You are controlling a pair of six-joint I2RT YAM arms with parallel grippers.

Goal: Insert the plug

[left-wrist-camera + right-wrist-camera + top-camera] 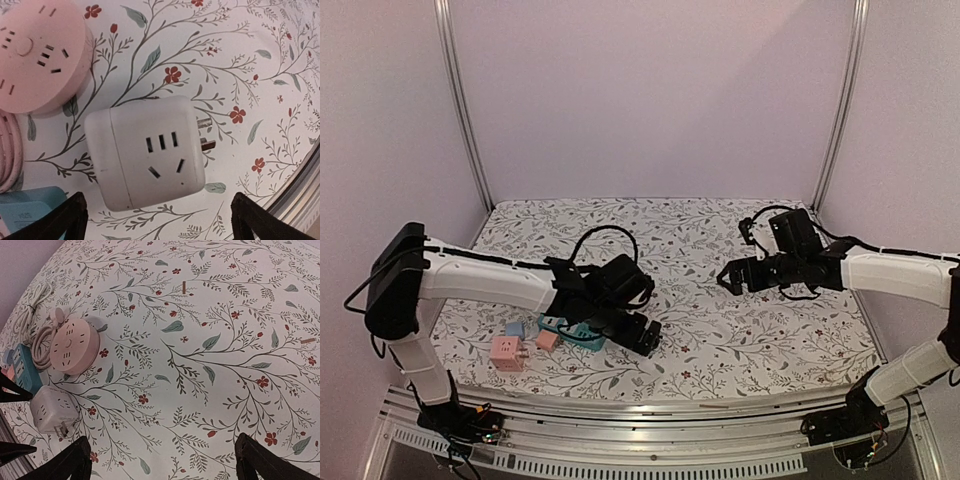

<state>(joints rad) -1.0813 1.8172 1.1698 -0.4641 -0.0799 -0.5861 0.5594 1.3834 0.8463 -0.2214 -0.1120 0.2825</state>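
Note:
A white cube plug adapter (pixel 145 150) lies on the floral cloth with its metal prongs (pixel 205 137) pointing right. It also shows in the right wrist view (pixel 52 412). A pink round socket hub (pixel 37 55) lies just beyond it and also shows in the right wrist view (pixel 75 345). My left gripper (pixel 157 225) is open and hovers right above the white cube, one finger on each side, touching nothing. In the top view the left gripper (pixel 642 338) hides the cube. My right gripper (pixel 728 277) is open and empty, held above bare cloth to the right.
A teal power strip (pixel 570 330) lies left of the left gripper. A pink cube adapter (pixel 505 352), a small blue one (pixel 514 328) and a small pink one (pixel 547 340) sit near the front left. A coiled white cable (pixel 30 312) lies beyond the hub.

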